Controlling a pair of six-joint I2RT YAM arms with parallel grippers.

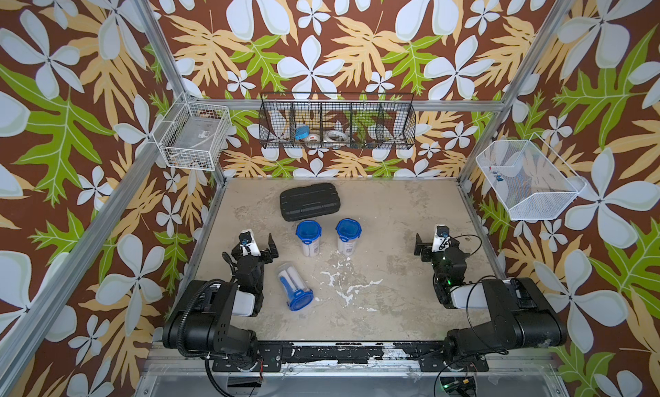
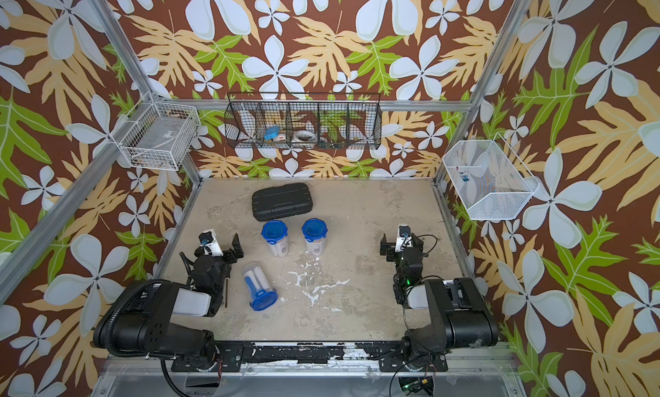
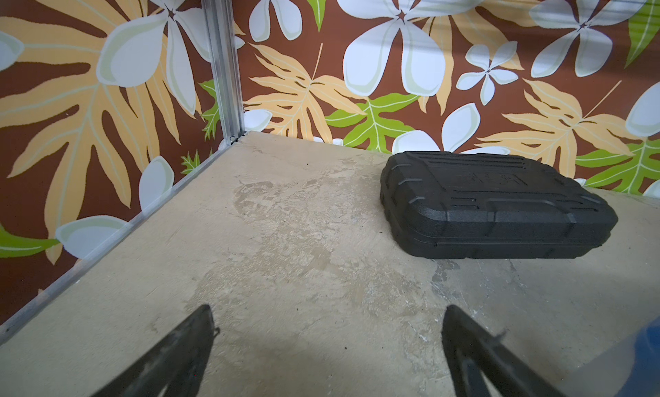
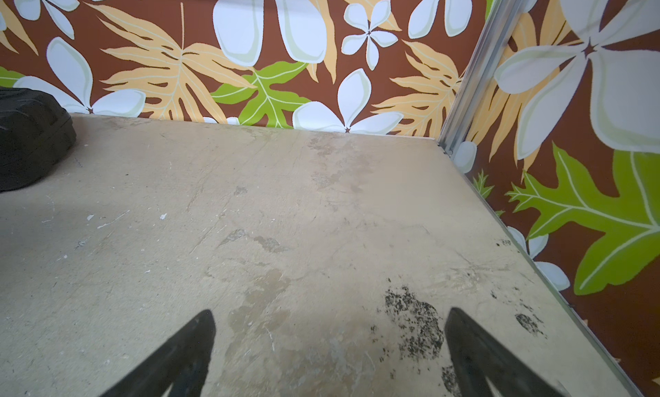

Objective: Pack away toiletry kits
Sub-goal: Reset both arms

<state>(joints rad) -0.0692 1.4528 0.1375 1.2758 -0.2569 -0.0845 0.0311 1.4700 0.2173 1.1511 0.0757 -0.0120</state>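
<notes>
Spread wide and empty: left fingers (image 3: 178, 356), right fingers (image 4: 478, 356).
Both wrist views show bare desk (image 4: 285, 198) and the black case (image 3: 493, 206); the left one adds a blurred blue edge (image 3: 646, 338) beside a finger. Only the top views show the kits: left tumbler (image 1: 309, 238) and right tumbler (image 1: 348, 236) upright just before the case, between the arms; a third tumbler (image 1: 294, 286) lies on its side beside the left arm, toothbrush (image 1: 286, 283) inside.

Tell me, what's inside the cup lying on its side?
The lying tumbler shows, through its clear wall, a blue toothbrush and white tube shapes. Its blue lid hides whatever sits at that end.
</notes>
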